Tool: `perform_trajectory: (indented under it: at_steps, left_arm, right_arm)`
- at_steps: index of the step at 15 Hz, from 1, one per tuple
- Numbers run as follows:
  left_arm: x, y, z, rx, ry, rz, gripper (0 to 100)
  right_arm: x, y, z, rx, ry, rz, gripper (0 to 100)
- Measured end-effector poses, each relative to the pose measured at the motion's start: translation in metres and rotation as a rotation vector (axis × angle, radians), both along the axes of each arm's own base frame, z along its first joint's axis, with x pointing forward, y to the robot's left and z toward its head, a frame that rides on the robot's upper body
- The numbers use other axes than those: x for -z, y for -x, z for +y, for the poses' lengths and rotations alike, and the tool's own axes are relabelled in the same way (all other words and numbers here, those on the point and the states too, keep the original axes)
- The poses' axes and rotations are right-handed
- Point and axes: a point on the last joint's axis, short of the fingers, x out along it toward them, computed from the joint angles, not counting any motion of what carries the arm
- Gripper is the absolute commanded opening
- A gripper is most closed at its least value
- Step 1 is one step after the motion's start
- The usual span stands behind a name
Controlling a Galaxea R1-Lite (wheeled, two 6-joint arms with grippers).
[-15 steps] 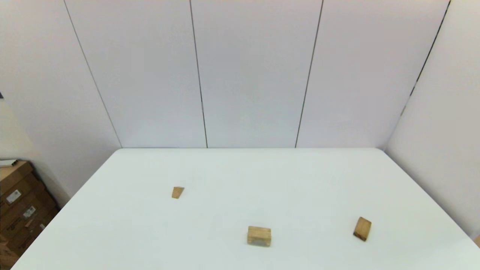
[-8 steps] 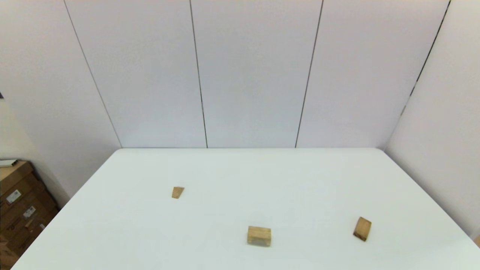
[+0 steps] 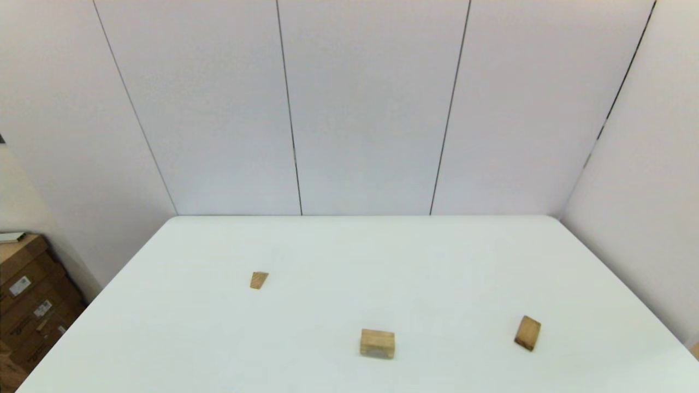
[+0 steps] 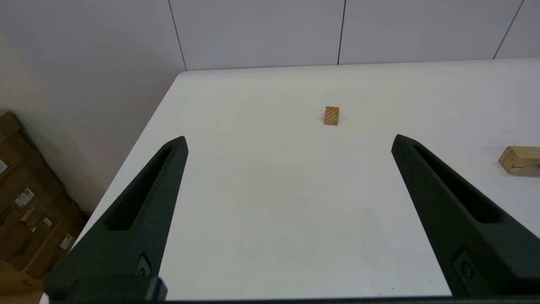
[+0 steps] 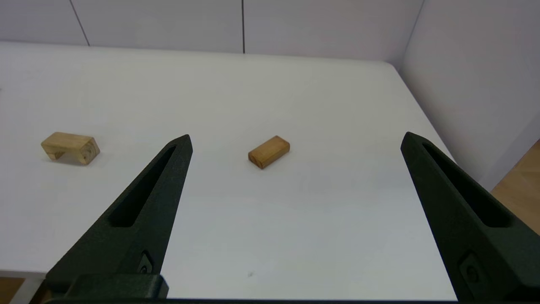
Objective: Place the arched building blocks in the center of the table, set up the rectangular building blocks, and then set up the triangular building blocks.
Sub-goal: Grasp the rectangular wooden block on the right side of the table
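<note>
A white table (image 3: pixel 349 256) is seen from above, with three small wooden blocks spread well apart on it. Neither arm is seen from the head camera; both are held back near the table's front edge and are shown only by their own wrist cameras.

The arched block (image 3: pixel 377 344) lies near the front edge, close to the middle. From the head camera its curved cut-out shows as a greyish hollow in the front face, below the plain top. From the left wrist camera it is cut off by the picture's edge, so only one rounded end is seen. From the right wrist camera the hollow underneath it can be made out.

The rectangular block (image 3: pixel 527 333) lies flat toward the right side of the table, turned at an angle. The triangular block (image 3: pixel 259 280) sits toward the left side, farther back, and its peaked shape is hard to make out because it appears so small.

The left gripper (image 4: pixel 289 141) is held wide open above bare tabletop at the left front of the table, with nothing between its fingers and nothing touched. The triangular block is seen well beyond its fingertips.

The right gripper (image 5: pixel 295 139) is likewise spread wide at the right front, empty and touching nothing. The rectangular block is seen ahead of it, beyond the fingertips.

Brown cardboard boxes (image 3: pixel 27 305) are stacked on the floor to the left of the table, partly cut off.
</note>
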Motion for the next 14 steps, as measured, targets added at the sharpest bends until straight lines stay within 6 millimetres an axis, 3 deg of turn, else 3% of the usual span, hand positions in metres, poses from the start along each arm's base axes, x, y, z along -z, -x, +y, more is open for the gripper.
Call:
perform_trajectory:
  at_steps: [7,14]
  left_arm:
    - [0.000,0.000,0.000,0.001,0.000,0.000,100]
    - [0.000,0.000,0.000,0.000,0.000,0.000,100]
  right_arm:
    - [-0.045,-0.022,0.000,-0.001,-0.006,0.145,100]
    - [-0.077,-0.092,0.004,-0.102,-0.091,0.472,100]
